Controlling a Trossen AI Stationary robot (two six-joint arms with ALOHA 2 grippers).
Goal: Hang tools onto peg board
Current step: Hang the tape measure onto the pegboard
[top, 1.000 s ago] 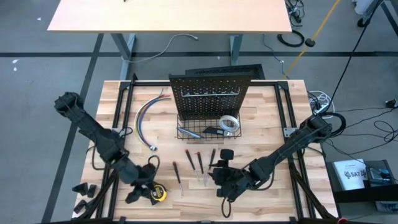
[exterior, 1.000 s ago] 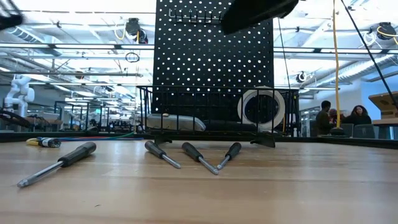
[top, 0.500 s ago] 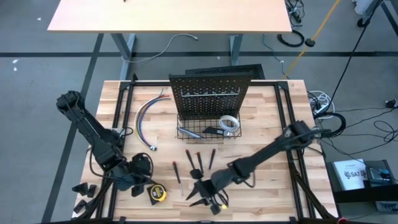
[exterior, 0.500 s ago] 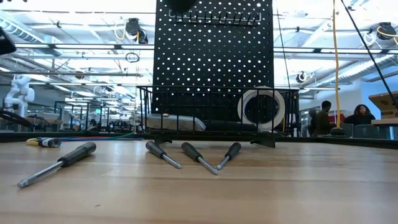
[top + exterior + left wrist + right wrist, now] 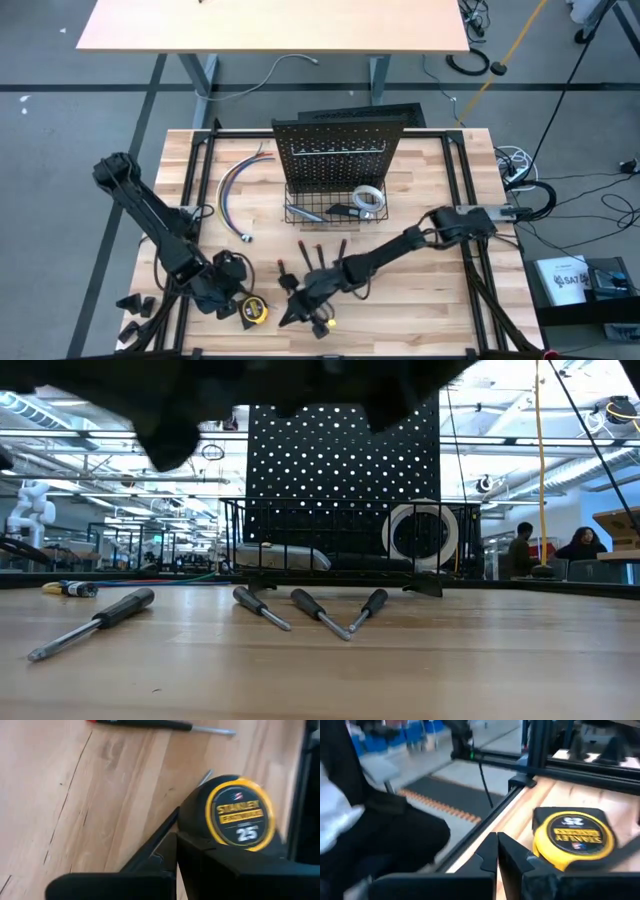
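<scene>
Your tape measure (image 5: 254, 312) lies flat on the worktop (image 5: 420, 200), well in front of the peg board (image 5: 336, 150). Right tool (image 5: 300, 310) just right of it, fingers pressed together, gripping nothing; left tool (image 5: 222, 285) just left, nearly shut, gripping nothing.

The tape measure (image 5: 235, 812) has a yellow face label reading "STANLEY", "FATMAX" and "25"
</scene>
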